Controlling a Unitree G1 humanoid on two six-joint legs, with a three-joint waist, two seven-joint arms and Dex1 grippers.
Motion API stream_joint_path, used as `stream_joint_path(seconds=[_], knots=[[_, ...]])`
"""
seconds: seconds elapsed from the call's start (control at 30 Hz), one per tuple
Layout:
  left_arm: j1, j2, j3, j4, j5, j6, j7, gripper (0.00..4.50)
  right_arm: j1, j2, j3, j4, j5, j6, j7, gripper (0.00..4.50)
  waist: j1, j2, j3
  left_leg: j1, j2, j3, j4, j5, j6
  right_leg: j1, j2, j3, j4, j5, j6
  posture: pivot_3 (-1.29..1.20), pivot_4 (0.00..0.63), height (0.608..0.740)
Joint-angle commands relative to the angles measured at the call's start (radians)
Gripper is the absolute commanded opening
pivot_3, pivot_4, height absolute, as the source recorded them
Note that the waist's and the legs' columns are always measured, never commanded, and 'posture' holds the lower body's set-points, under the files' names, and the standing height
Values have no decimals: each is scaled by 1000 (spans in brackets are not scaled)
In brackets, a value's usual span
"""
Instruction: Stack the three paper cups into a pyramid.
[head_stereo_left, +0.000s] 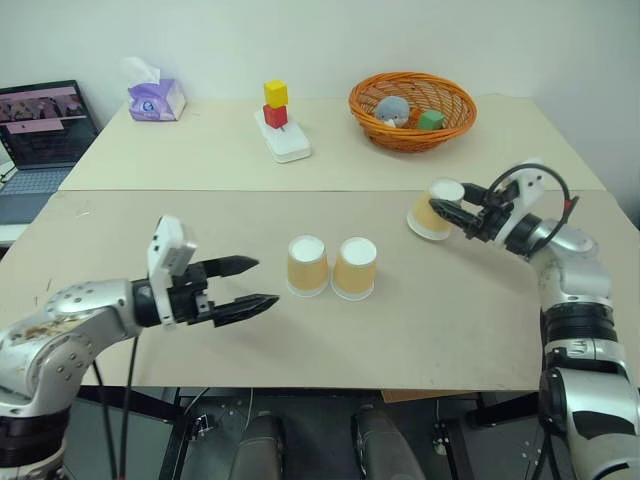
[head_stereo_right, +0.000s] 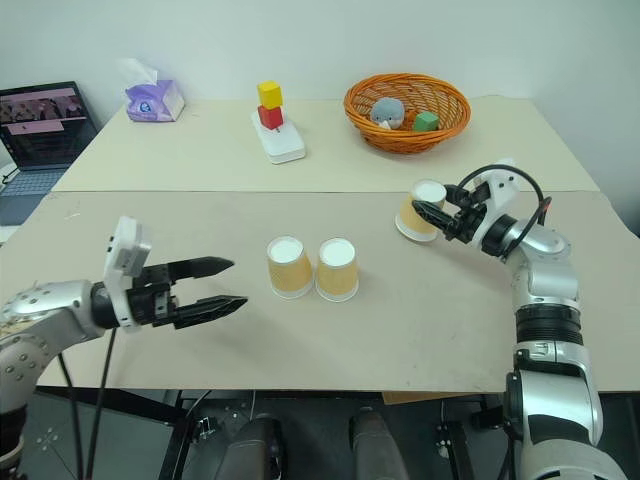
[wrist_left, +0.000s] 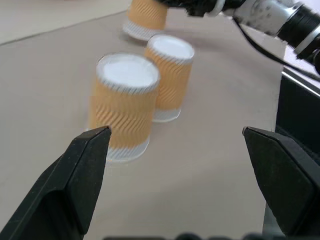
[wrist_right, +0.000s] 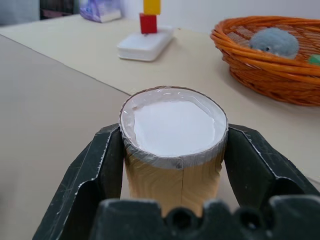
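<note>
We see two cups side by side mid-table; third cup right of them; basket behind; block tower left of basket.

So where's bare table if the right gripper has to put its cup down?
Bare table lies between the cup pair and the right gripper holding the third cup. The strip before the basket is free too. The left gripper crowds the pair's other side.
</note>
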Motion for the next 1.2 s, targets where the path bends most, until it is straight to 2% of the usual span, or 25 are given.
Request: stream_joint_path(seconds=[0.03, 0.33, 0.5, 0.73, 1.2], knots=[[29, 18, 31, -9, 3, -36, -38, 4500, -83, -46, -18, -216, 166, 178, 134, 2729, -1, 0, 0, 0, 0, 0, 0, 0, 0, 0, 0, 0, 0, 0, 0, 0, 150, 652], [19, -8, -20, -5, 32, -63, -45, 4500, -248, -9, 64, -287, 229, 377, 177, 2729, -2, 0, 0, 1, 0, -1, -1, 0, 0, 2, 0, -3, -1, -1, -2, 0, 150, 652], [13, -16, -59, -18, 46, -74, -53, 4500, -181, -6, 152, -386, 188, 359, 225, 2729, 0, 0, 0, 0, 0, -2, -2, -1, 2, 1, -1, -3, -2, -1, -2, 0, 150, 652], [-7, -19, -111, -24, 64, -91, -66, 4500, -139, 6, 200, -441, 171, 389, 198, 2729, 0, 0, 0, 0, 0, -2, -1, -1, 1, 2, -2, -3, -2, -1, -2, 0, 150, 652], [-79, -60, -190, 20, 99, -106, -83, 4500, -230, 42, 211, -497, 218, 574, 110, 2729, -6, 0, 0, 1, 0, -2, -2, -1, 1, 2, -1, -3, -2, -1, -2, 0, 150, 652]])
